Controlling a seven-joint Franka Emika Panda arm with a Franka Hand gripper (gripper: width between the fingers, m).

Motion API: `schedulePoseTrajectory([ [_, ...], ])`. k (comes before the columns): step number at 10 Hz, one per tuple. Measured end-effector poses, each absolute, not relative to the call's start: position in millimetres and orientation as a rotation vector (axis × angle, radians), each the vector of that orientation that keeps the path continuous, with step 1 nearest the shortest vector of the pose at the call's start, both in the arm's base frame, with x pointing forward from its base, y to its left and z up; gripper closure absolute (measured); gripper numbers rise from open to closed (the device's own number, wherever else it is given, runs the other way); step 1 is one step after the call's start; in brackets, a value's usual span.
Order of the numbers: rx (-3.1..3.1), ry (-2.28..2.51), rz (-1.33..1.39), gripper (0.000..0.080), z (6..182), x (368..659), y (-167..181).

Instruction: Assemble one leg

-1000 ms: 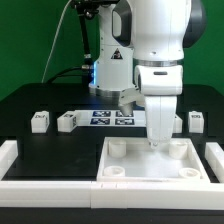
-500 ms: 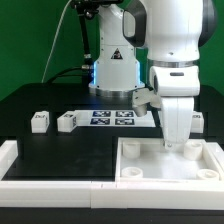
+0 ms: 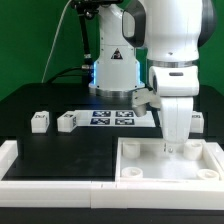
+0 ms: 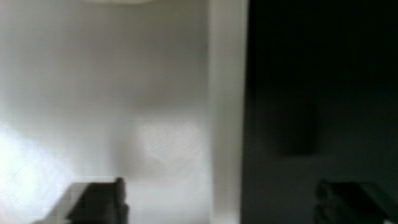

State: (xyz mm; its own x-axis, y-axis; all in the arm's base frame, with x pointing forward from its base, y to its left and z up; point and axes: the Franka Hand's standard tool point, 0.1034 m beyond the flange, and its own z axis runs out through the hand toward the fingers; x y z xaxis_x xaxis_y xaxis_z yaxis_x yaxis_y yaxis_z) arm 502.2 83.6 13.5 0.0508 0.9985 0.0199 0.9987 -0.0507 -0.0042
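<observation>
The large white square panel (image 3: 170, 165) with round corner sockets lies at the front, on the exterior view's right. My gripper (image 3: 175, 147) reaches straight down onto its far part. In the wrist view the gripper (image 4: 222, 205) is open, one dark fingertip (image 4: 98, 200) over the white panel (image 4: 107, 110), the other over the black table (image 4: 320, 80), straddling the panel's edge. Two white legs with marker tags (image 3: 40, 121) (image 3: 66, 121) sit on the table at the exterior view's left. A third leg (image 3: 196, 122) peeks out behind my arm.
The marker board (image 3: 110, 117) lies flat mid-table before the robot base. A low white rail (image 3: 50, 172) runs along the table's front and up its left side (image 3: 8, 150). A green wall stands behind.
From one second ago to half a second ago, my gripper and the white panel shifted together toward the exterior view's right. My gripper's fingers have opened since.
</observation>
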Motion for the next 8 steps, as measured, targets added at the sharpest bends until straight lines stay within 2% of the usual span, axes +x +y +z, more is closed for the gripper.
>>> schedulePoseTrajectory([
  [1, -2.265, -2.153, -0.018, 0.0192, 13.5, 502.2, 83.5],
  [5, -2.265, -2.153, -0.014, 0.0152, 15.1, 501.7, 83.4],
  [8, -2.34, -2.106, -0.031, 0.015, 46.7, 486.8, 93.4],
])
